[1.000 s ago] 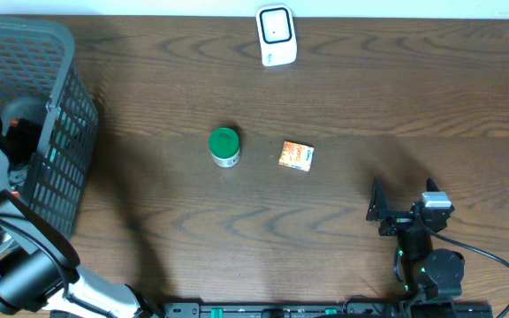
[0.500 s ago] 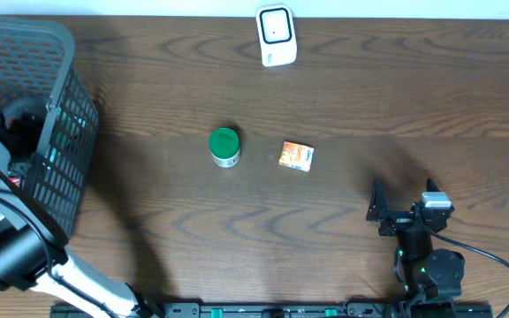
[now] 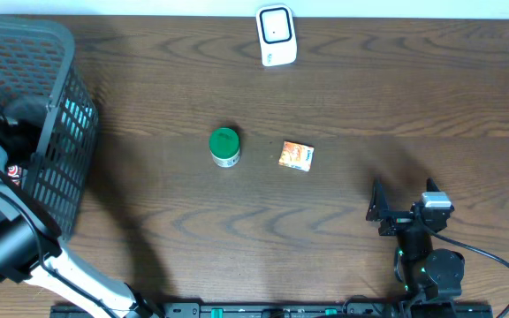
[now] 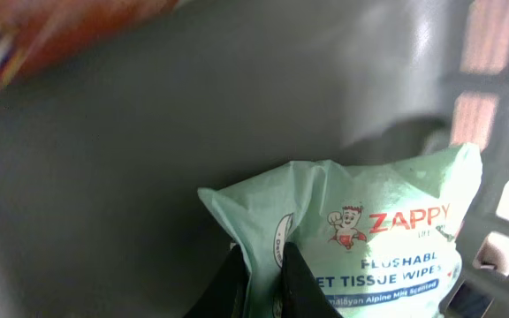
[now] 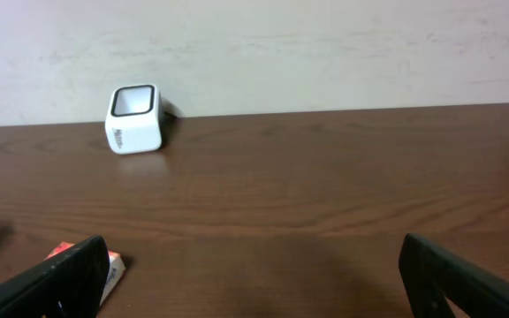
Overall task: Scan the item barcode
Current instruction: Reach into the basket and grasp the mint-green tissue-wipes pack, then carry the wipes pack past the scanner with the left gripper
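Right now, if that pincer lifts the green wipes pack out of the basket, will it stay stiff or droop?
Probably droop: the wipes pack is soft film, creased where the left pincer pinches its edge. Held by that edge, it would likely hang and swing. The film looks smooth, so it might slip.

Left tool (image 4: pixel 262 258) clamped, right tool (image 5: pixel 253 252) spread wide
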Action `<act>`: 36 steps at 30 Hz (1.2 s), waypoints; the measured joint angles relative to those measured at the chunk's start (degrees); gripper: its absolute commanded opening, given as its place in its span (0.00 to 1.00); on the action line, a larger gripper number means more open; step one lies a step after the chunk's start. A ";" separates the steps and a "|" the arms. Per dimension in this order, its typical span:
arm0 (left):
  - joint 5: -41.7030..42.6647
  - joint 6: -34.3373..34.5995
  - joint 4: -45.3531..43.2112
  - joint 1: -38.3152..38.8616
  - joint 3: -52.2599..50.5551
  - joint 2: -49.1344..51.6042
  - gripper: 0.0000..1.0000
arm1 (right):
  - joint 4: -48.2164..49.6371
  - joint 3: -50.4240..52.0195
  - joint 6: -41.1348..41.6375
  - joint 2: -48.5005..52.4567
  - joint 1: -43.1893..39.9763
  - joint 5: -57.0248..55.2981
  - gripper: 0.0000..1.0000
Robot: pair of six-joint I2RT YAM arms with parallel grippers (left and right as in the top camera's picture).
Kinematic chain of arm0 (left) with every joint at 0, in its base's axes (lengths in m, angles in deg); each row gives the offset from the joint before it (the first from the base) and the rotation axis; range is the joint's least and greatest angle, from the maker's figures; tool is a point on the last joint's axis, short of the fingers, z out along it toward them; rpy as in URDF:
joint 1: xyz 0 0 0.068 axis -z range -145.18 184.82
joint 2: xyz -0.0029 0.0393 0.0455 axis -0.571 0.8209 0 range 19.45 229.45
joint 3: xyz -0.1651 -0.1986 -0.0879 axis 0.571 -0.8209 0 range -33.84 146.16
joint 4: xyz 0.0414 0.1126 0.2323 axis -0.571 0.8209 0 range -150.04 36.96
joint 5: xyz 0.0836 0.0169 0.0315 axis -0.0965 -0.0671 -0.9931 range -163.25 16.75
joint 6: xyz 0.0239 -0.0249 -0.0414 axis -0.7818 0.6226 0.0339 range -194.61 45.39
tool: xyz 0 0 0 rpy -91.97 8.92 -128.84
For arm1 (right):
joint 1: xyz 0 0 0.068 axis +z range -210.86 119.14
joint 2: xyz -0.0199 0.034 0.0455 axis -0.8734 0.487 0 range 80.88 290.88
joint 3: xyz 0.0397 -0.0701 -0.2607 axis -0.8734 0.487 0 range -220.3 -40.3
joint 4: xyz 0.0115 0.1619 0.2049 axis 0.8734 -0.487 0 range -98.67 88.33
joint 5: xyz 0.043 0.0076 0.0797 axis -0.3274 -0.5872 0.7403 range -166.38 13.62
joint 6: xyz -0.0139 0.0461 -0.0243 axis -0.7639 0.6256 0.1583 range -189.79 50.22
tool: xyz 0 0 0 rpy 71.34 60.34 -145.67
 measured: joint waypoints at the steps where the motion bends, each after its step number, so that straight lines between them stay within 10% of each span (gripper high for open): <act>1: -0.22 0.00 1.18 -0.20 -0.79 -1.05 0.07 | 0.00 0.00 0.00 0.00 0.00 0.00 0.99; 25: -4.31 2.05 4.37 -5.22 -4.85 -55.47 0.07 | 0.00 0.00 0.00 0.00 0.00 -0.02 0.99; 36: 3.69 2.82 6.23 12.87 -4.85 -63.65 0.07 | 0.00 0.00 0.00 0.00 0.00 0.00 0.99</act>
